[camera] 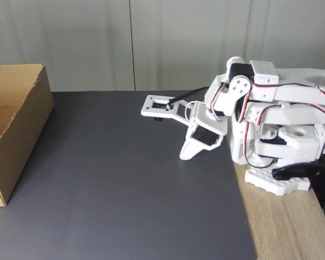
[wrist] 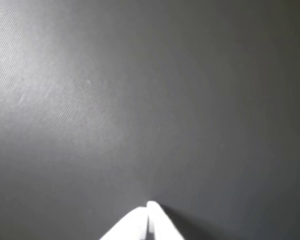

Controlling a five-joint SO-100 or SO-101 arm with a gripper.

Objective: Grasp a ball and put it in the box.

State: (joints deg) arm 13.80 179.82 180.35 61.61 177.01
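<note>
Dark mat on tabletop [camera: 124, 189] | claw [camera: 185, 156] closed, empty, tips down near mat | cardboard box [camera: 21, 116] well apart at fixed view's left edge | ball's place — cannot tell.

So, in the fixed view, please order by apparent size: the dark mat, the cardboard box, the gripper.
1. dark mat
2. cardboard box, cut off by the frame edge
3. gripper

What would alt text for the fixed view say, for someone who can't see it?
A white robot arm sits folded at the right, its shut pincer pointing down at a dark grey mat. An open cardboard box stands at the left edge, and bare wood tabletop shows at lower right.
</note>
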